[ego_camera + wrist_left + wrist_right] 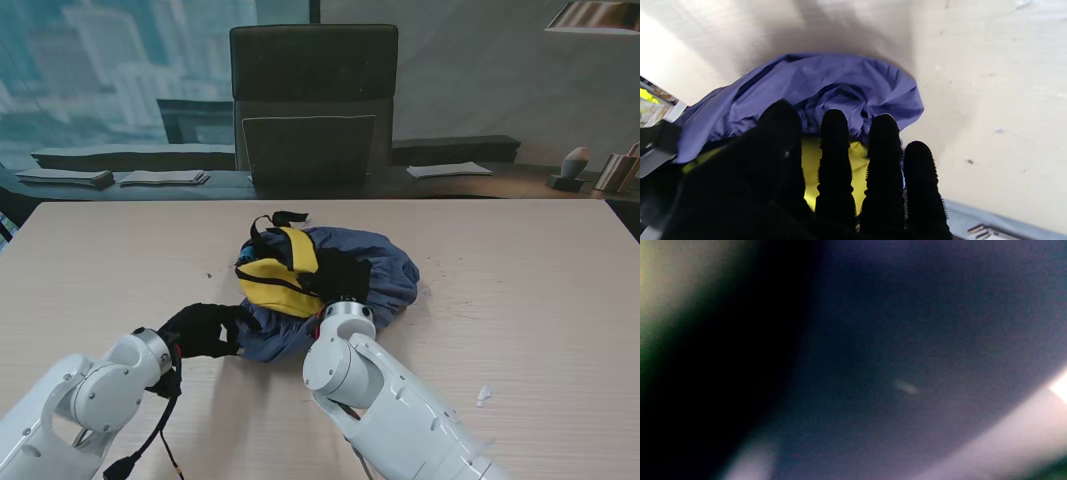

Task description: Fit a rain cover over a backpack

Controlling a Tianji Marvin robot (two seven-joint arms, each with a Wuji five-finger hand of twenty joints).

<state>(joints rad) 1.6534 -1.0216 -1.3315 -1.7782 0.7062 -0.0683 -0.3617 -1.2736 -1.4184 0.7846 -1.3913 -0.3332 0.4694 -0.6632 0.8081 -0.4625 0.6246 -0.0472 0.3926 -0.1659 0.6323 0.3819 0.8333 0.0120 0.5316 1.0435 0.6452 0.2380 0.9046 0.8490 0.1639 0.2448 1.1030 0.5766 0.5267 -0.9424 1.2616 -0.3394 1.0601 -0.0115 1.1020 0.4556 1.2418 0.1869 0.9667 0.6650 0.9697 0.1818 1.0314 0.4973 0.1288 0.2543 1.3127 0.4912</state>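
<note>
On the desk [520, 300], seen from the stand's view, the yellow backpack [280, 275] lies near the middle with the blue rain cover [385, 270] bunched around its right and nearer sides, so that its yellow left portion and the black straps at its farther side are bare. Its long axis runs roughly from left to right across the desk. The left robot hand [205, 328] sits just nearer and to the left of the pack, touching the cover's near-left edge, while the right robot hand [342, 278] rests on top of the bundle where yellow meets blue; the left one is therefore closer to the uncovered side, and the cover would likely need drawing leftward over it. From the left wrist, the fingers [835, 160] of that robot hand extend side by side over the yellow fabric [811, 166] with the crumpled cover [840, 83] just beyond their tips; they seem to hold nothing, though a pinch underneath cannot be ruled out. From the right wrist, the picture is a dark blue blur, probably cover pressed against the lens, and whether that robot hand is clamped on cloth cannot be told.
</note>
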